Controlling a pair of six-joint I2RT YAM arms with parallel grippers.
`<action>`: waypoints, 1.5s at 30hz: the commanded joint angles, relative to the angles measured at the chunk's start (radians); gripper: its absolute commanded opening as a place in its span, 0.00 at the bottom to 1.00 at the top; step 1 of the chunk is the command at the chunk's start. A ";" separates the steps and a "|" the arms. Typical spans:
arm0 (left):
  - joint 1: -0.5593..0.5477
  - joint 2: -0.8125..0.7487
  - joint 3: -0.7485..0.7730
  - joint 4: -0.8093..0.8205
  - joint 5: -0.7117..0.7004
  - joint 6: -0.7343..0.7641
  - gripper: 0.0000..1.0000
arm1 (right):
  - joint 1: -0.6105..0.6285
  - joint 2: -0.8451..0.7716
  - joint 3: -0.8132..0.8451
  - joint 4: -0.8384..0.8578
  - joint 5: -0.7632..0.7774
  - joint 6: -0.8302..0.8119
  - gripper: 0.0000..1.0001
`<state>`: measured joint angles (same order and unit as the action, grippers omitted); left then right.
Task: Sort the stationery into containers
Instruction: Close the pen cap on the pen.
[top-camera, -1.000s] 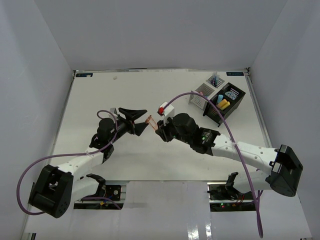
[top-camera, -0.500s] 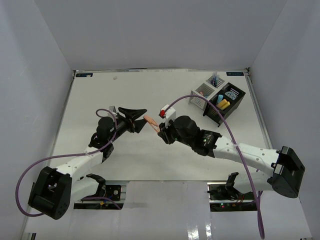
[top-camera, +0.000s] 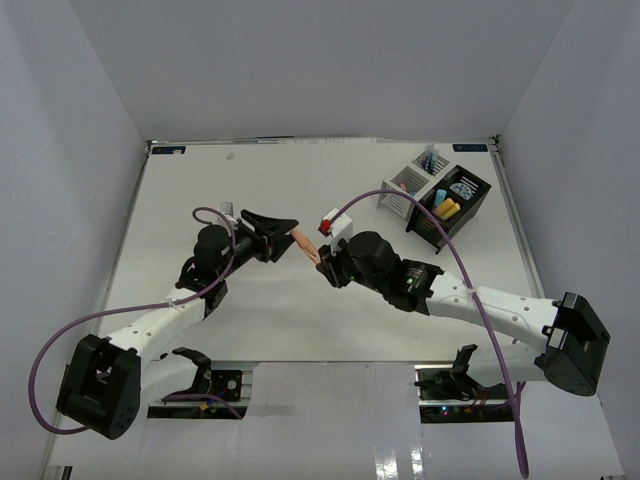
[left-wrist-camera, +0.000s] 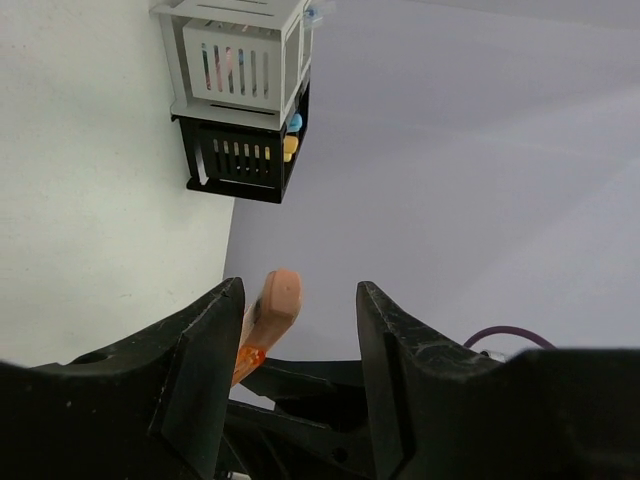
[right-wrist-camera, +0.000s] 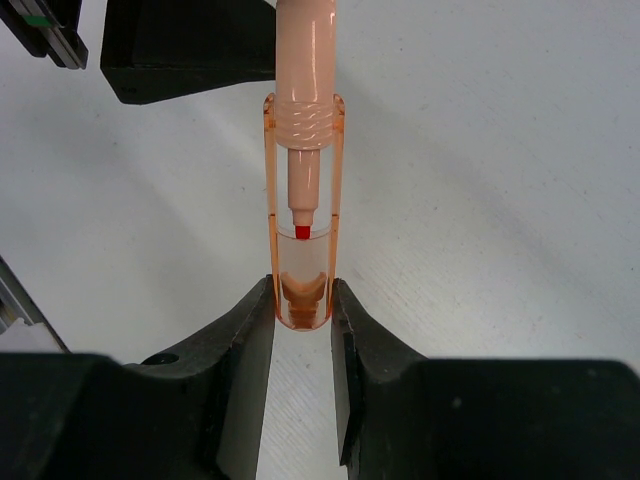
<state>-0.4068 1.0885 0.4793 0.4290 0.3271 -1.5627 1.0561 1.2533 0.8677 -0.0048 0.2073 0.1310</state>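
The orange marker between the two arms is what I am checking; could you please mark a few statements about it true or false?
1. The right fingers are shut on the marker. True.
2. The marker lies on the table. False: it is held above it.
3. The left fingers stand open on either side of the marker's free end. True.
4. The black box is empty. False: it holds a yellow marker, among other things.
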 joint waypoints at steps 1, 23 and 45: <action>0.006 -0.009 0.035 -0.033 0.024 0.061 0.59 | 0.007 -0.025 0.010 0.019 0.020 -0.001 0.14; 0.005 -0.013 0.166 -0.200 0.001 0.426 0.48 | 0.010 0.015 0.044 0.009 0.029 -0.008 0.13; -0.015 -0.009 0.174 -0.240 0.069 0.538 0.23 | 0.012 0.021 0.048 0.051 0.060 -0.022 0.10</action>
<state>-0.4114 1.1160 0.6235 0.2077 0.3714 -1.0622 1.0618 1.2697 0.8753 -0.0048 0.2375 0.1230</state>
